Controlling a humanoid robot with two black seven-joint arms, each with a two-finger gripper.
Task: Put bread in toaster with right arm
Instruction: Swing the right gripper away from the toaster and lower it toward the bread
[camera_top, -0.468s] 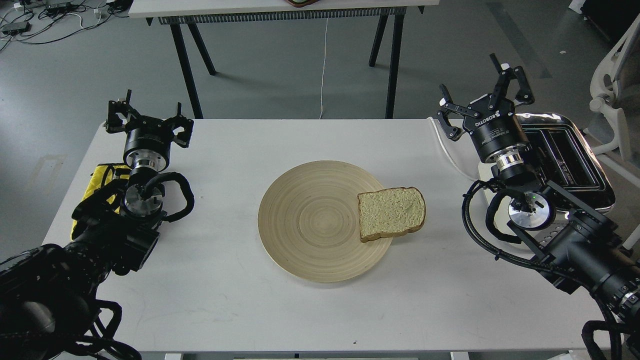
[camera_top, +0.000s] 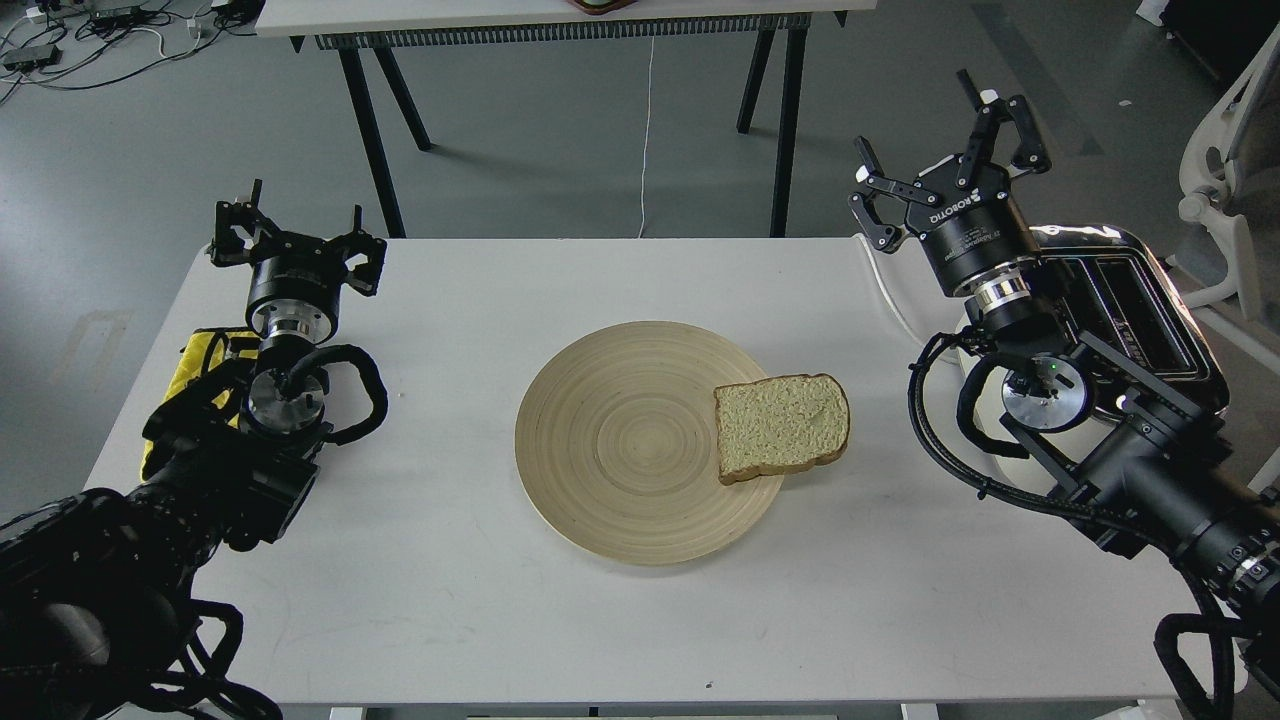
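Bread slice (camera_top: 782, 428): on wooden plate's (camera_top: 610, 440) right rim. My right gripper (camera_top: 942, 150): wide open, empty, beside toaster (camera_top: 1135, 310).

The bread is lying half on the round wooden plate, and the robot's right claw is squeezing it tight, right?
Not quite. The bread does lie partly on the wooden plate, hanging over its right edge, but the right gripper isn't squeezing it. The head view shows that gripper open and empty, raised up near the toaster, well apart from the bread.

Bread (camera_top: 782, 427) flat, overhanging plate's right rim; toaster (camera_top: 1140, 320) far right, slots empty.
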